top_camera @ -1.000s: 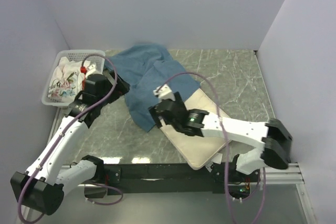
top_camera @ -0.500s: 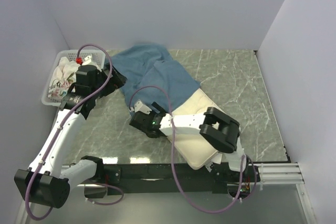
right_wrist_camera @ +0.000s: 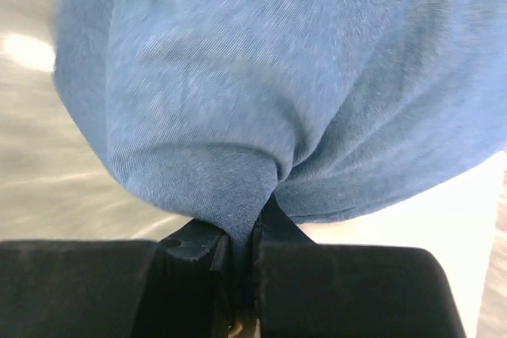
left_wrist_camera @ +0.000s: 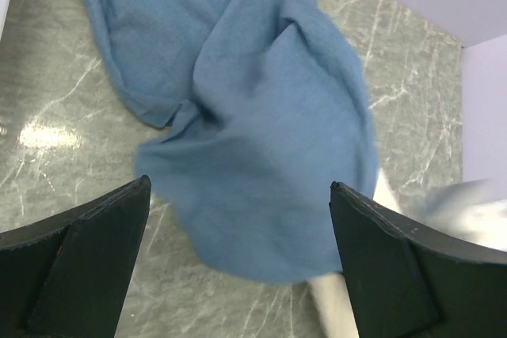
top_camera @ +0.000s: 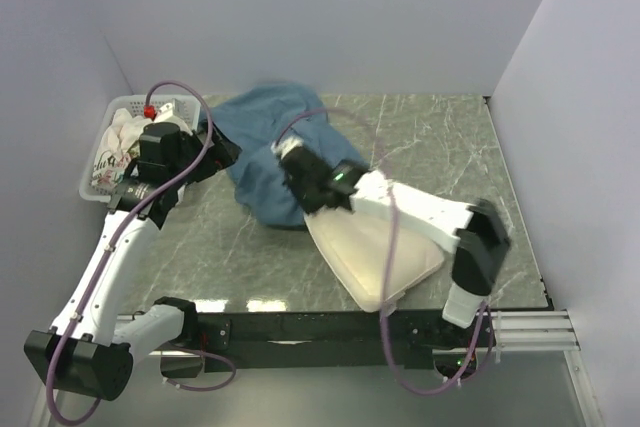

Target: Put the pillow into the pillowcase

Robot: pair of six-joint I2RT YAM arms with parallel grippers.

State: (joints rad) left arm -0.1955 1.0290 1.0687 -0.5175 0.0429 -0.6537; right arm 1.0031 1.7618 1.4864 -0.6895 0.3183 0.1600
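**Right claw pinches pillowcase fold beside the pillow**

The right claw [top_camera: 303,169] is closed tight on the pillowcase [top_camera: 275,142]. In the right wrist view its two black fingers [right_wrist_camera: 198,263] meet almost completely, with a gathered fold of the blue fabric [right_wrist_camera: 269,85] squeezed between them. The cloth bulges upward from the pinch. A strip of the cream pillow [right_wrist_camera: 451,219] shows just behind the fabric on the right of that view.

From above, the pillow [top_camera: 378,247] lies flat on the marbled grey-green surface [top_camera: 450,147], near the front edge and right of centre. Its upward face is plain cream. Its far-left corner touches or slips under the near edge of the pillowcase, where the right claw grips. The right arm reaches across the pillow. The pillowcase spreads, wrinkled, from that point toward the back wall, left of centre.

The left claw [top_camera: 218,147] is wide open and holds nothing. In its wrist view the two fingers [left_wrist_camera: 87,259] stand far apart above the left part of the pillowcase [left_wrist_camera: 253,116]; the fabric lies rumpled below them.

A white plastic basket [top_camera: 95,190] sits at the far left of the surface, holding a white patterned cloth [top_camera: 122,152]. The cloth carries small dark and coloured print, too small to read.
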